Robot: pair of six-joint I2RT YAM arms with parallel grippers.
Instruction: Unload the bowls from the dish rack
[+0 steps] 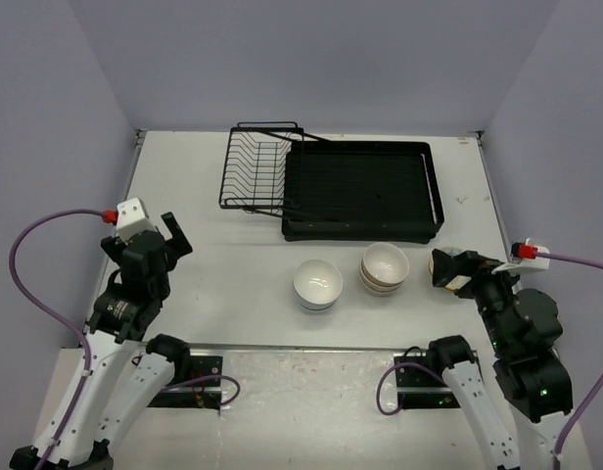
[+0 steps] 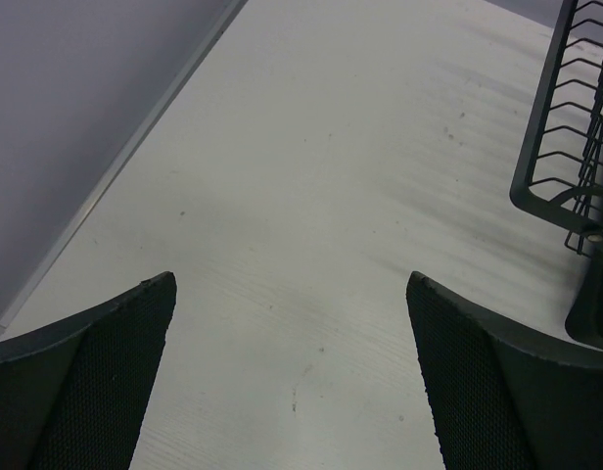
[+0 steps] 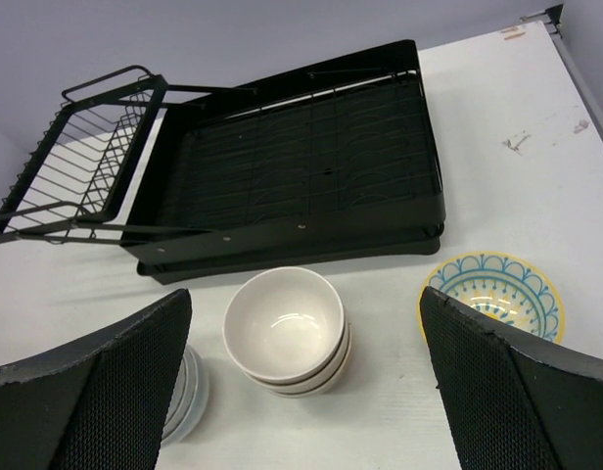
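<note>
The unloading looks finished, or very nearly. The black dish rack [image 1: 287,186] is a thin-wire basket [image 1: 255,168] joined to a shallow rectangular plastic drain tray [image 3: 311,157], and neither part shows a bowl. Its long axis runs left to right across the far half of the white surface [image 1: 213,264], with the basket end toward the left arm and the tray end toward the right.

The bowls stand on the surface just in front of the tray, mouths up. There is a stack of glossy white round ceramic bowls [image 1: 317,283], a stack of cream round ceramic bowls [image 3: 285,328] beside it, and to the right a single yellow-rimmed ceramic bowl with a blue pattern [image 3: 493,295]. I cannot count the bowls in each stack with any certainty.

The left end effector [image 2: 290,282] hangs over bare surface, well apart from the bowls, its fingers spread wide with nothing between them. The right end effector [image 3: 303,294] is likewise spread and empty, poised over the patterned bowl and near the cream stack.

I judge that nothing is left to lift. The next move is probably only to draw both arms back clear of the stacks without nudging them.
</note>
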